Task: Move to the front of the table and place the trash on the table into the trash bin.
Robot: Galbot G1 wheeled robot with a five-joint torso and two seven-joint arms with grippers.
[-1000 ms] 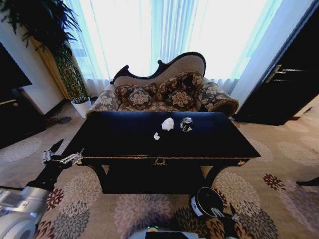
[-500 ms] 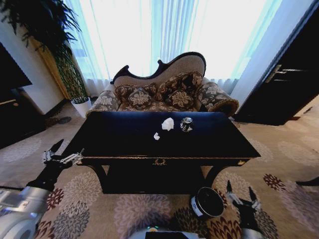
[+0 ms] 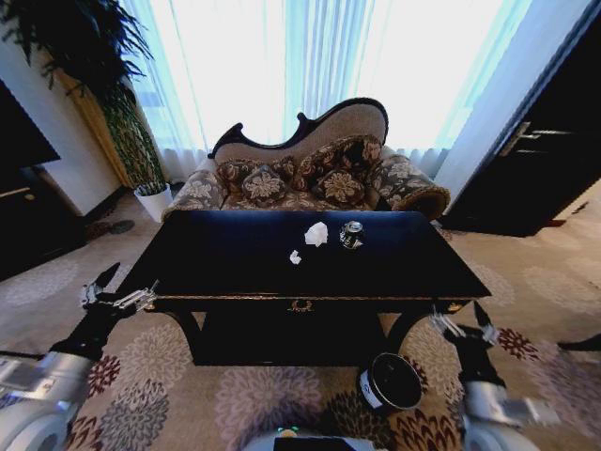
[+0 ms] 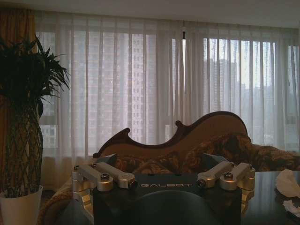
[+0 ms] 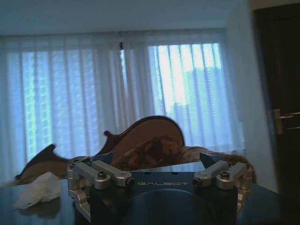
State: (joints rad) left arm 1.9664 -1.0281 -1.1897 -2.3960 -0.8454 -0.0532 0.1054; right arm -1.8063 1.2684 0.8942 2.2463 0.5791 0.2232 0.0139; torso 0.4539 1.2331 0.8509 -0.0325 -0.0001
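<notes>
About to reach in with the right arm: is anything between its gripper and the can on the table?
Nothing visible. The right gripper, jaws open, sits off the table's front right corner; bare tabletop lies between it and the can. The paper wad sits beside the can, off that path.

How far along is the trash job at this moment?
Done: the robot stands at the front of the table. In hand: nothing; the right gripper is open by the table's right front corner, the left gripper open off the left corner. Left: the can, paper wad and small scrap all sit on the tabletop; none shows in the trash bin.
</notes>
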